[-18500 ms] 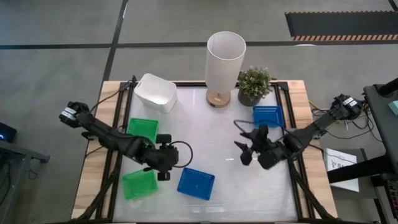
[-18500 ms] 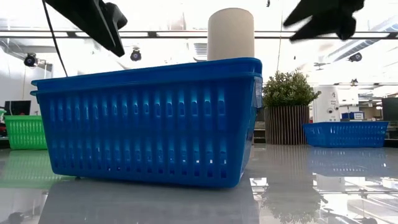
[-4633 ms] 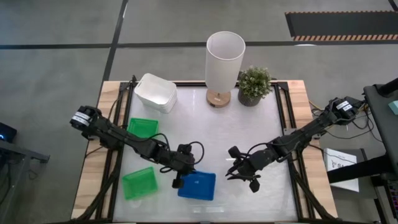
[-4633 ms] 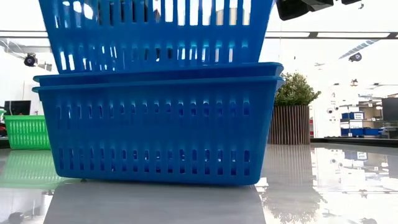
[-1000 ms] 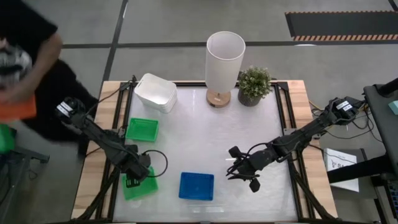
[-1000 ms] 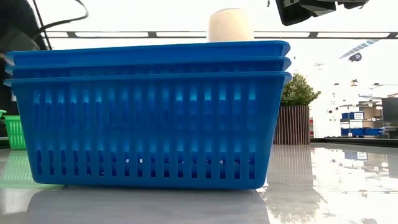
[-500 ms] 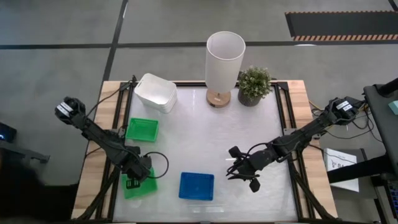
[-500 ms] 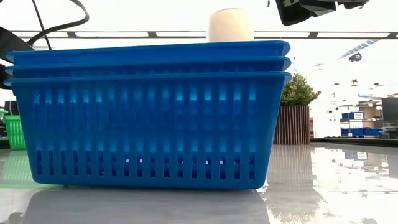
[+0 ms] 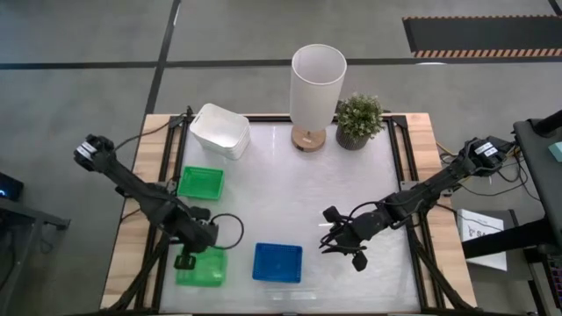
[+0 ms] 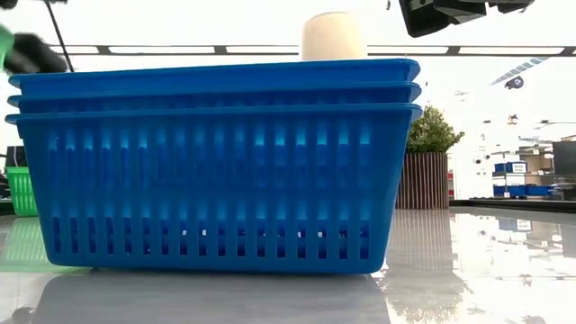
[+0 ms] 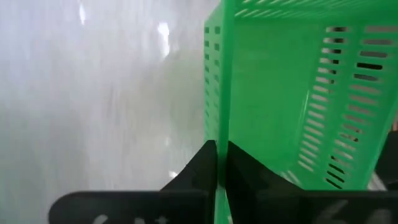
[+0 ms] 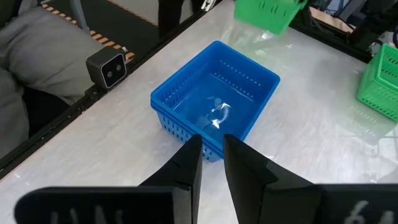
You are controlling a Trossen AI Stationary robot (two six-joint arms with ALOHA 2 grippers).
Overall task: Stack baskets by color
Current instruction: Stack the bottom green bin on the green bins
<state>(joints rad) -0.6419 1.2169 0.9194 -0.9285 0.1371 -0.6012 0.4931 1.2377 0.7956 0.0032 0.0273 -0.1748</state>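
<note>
L gripper sits near the tabletop's front-left corner, fingers clamped on the wall of a green basket; in the L wrist view the thin green wall runs straight between the two dark fingers, w/ the basket's slotted side beyond. From the R wrist view that basket looks tilted and off the surface, tho the high view can't confirm how far. A second green basket rests by the left edge, about mid-depth, well apart from the held one; whether it's one basket or more nested, can't tell from above. Blue stack stands at the front edge, a bit left of centre, just beside the held green basket; the low view shows three blue rims nested one in another, sitting flat. White baskets are at the back-left corner, count not clear from above. R gripper hangs over the front-right part of the tabletop, near the blue stack but not touching it; its fingers stand close together w/ a narrow gap, nothing between them. Tall white cylinder lamp on a wood base and a small potted plant stand at the back edge, near the middle, just beside each other.
</note>
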